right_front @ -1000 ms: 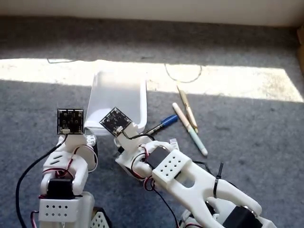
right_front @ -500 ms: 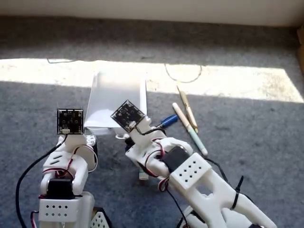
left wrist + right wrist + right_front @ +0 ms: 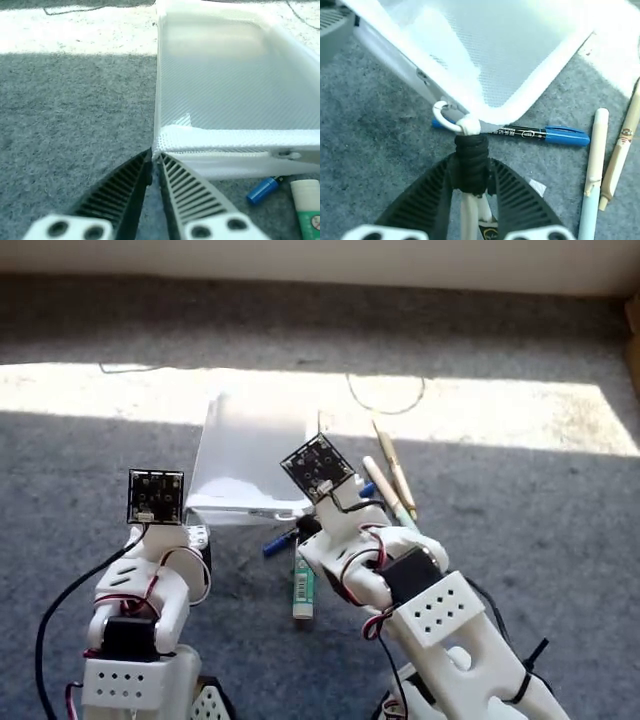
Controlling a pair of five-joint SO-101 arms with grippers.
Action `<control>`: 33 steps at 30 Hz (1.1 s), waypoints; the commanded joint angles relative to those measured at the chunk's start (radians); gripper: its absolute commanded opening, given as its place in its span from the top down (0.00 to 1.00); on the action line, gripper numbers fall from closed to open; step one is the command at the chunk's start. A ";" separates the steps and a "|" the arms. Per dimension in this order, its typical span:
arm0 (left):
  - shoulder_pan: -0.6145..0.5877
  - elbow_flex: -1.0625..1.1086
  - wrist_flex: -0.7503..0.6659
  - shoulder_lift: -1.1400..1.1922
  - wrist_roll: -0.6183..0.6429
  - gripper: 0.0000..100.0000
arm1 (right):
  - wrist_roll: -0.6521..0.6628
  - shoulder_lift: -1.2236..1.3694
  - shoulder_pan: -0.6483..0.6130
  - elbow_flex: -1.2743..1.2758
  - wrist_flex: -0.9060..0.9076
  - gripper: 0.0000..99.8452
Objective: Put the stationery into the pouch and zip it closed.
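Observation:
The white mesh pouch (image 3: 250,455) lies flat on the grey carpet, its near edge facing both arms. My left gripper (image 3: 154,157) is shut on the pouch's (image 3: 225,85) near left corner. My right gripper (image 3: 471,165) is shut on the black zipper cord (image 3: 470,152), which hangs from a white ring (image 3: 445,120) at the pouch's (image 3: 495,45) near right corner. A blue marker (image 3: 280,540) and a green glue stick (image 3: 303,585) lie just in front of the pouch. Two pale pens (image 3: 392,485) lie to its right.
The left arm (image 3: 150,580) and right arm (image 3: 400,580) stand side by side at the near edge. A thin wire loop (image 3: 385,400) lies on the sunlit strip behind the pouch. Open carpet stretches to the right of the pens.
The right arm has swung to the right along the pouch's near edge, holding the zipper cord. The marker and glue stick now show in front of the pouch. The left arm barely moved.

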 commanded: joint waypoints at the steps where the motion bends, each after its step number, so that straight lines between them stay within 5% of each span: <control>1: 0.002 -0.050 0.002 -0.013 -0.008 0.99 | 0.035 -0.038 0.084 -0.036 0.008 1.00; 16: 0.002 -0.050 0.002 -0.013 -0.008 0.99 | 0.037 -0.039 0.157 -0.045 0.073 1.00; 24: 0.002 -0.038 -0.003 -0.012 0.055 0.76 | 0.031 -0.130 0.038 -0.045 0.133 1.00; 33: 0.008 -0.022 -0.006 -0.012 0.041 0.76 | 0.031 -0.341 -0.012 -0.045 0.203 1.00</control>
